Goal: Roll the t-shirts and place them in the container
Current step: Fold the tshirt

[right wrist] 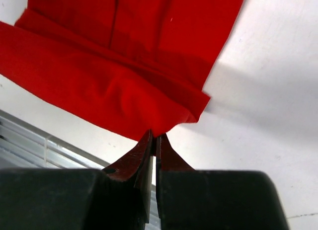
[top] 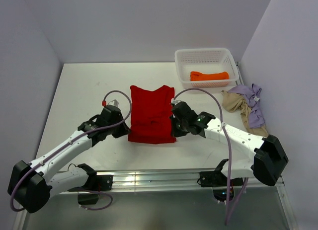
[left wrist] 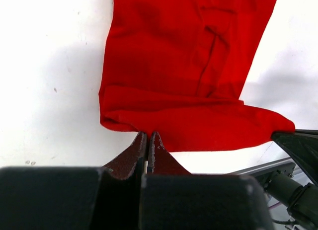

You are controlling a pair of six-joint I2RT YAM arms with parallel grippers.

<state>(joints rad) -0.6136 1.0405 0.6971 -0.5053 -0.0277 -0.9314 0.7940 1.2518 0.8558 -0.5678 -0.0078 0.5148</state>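
Red t-shirt [top: 150, 113] is spread flat on the table [top: 84, 91], close by the white basket [top: 204, 53], towards the arms and to its left, with its near edge folded over into a thick band. Left gripper [left wrist: 148, 136] has its jaws pressed together right at that band's edge, but I honestly can't tell if any cloth is actually caught between them. Right gripper [right wrist: 154, 136] is pinched shut on the band's other corner, and the fabric is drawn to a little point at its tips. Orange t-shirt [top: 208, 75] sits inside the basket. Beige t-shirt [top: 233, 102] and lavender t-shirt [top: 254, 108] are crumpled together just beside the basket's near right corner
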